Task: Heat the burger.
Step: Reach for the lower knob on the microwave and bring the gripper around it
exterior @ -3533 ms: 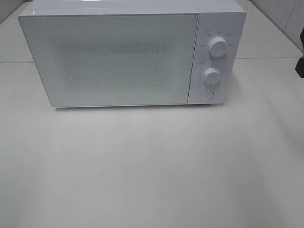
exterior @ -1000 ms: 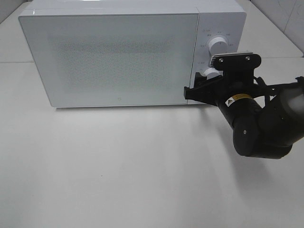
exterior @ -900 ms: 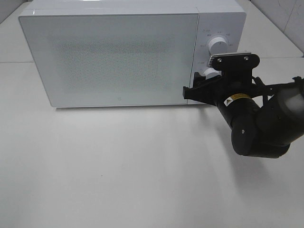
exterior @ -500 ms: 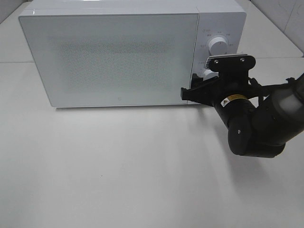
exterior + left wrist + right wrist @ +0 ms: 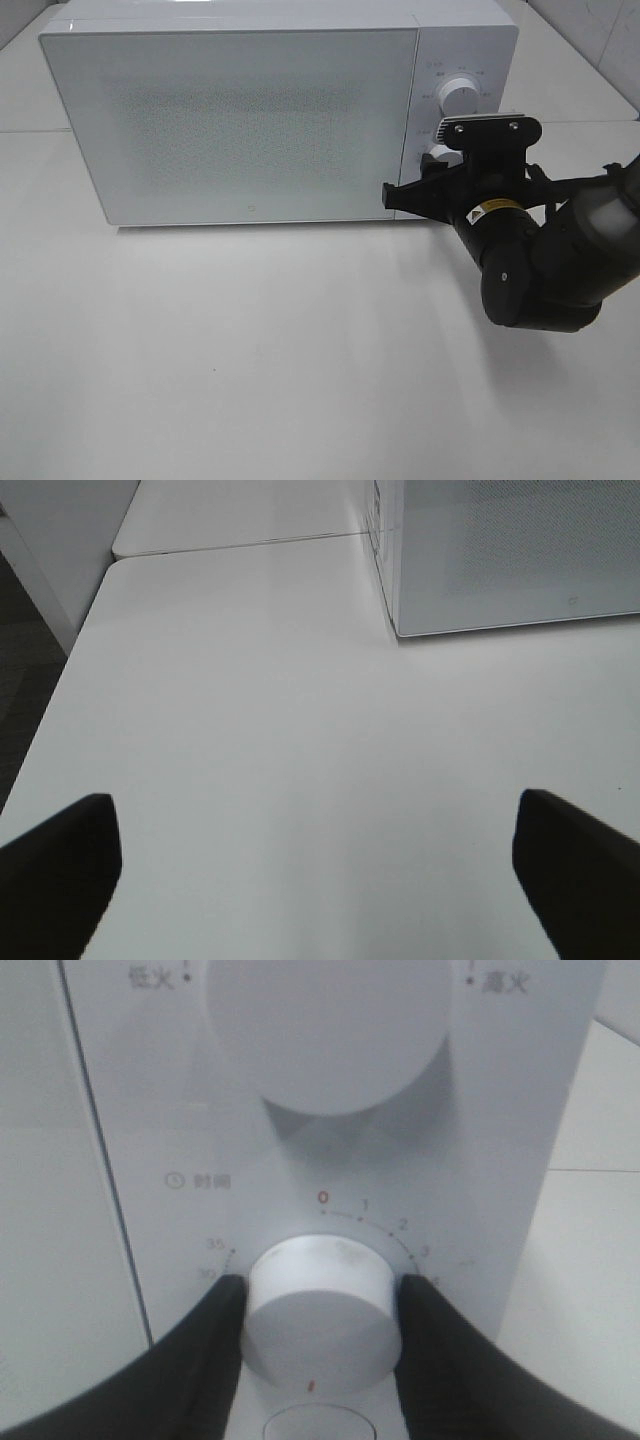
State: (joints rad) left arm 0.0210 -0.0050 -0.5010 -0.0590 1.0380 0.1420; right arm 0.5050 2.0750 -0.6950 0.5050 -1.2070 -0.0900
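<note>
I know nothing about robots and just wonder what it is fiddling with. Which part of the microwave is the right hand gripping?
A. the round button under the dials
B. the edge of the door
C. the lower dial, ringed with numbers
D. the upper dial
C: the right wrist view shows the right hand with its black fingers pressed against both sides of the lower dial, while the upper dial is untouched.

Right of centre in the exterior view, the black robot arm (image 5: 540, 262) hides most of the lower white timer knob (image 5: 320, 1310). The white microwave (image 5: 250, 22) has a speckled door window (image 5: 240, 130) concealing its interior. The dial print (image 5: 438, 68) is readable in the right wrist view.
</note>
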